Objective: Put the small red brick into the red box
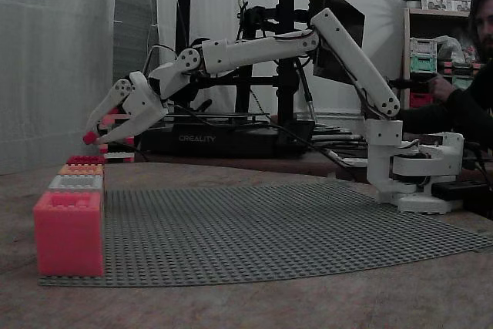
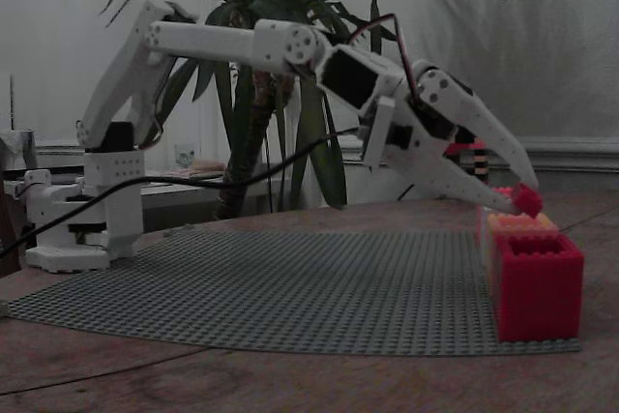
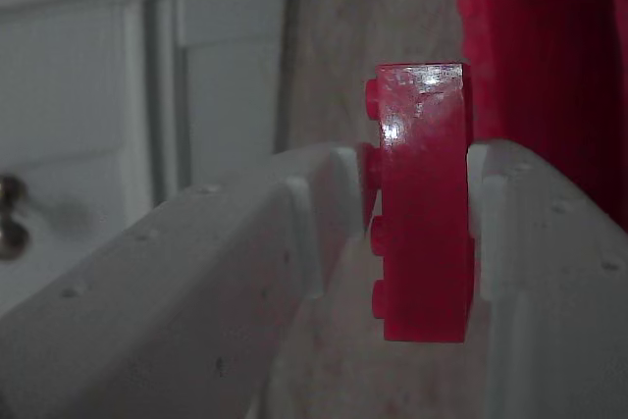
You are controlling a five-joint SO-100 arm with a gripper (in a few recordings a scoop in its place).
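"CREALITY" in pale letters on black 3D printer base [image 1: 223, 138], behind table.

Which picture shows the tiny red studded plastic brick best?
The wrist view: the tiny red studded plastic brick looms large, its studs visible, pinched between the white gripper fingers. In both fixed views it is just a small red speck at the fingertips.

Glossy plastic small red brick [image 3: 422, 203]; matt white plastic jaws; studded grey baseplate [image 1: 262, 229].

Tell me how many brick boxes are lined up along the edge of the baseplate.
4, in a fixed view: the pinkish-red box nearest the camera, then the grey box, the orange box, and the red box farthest, below the gripper. More may be hidden behind.
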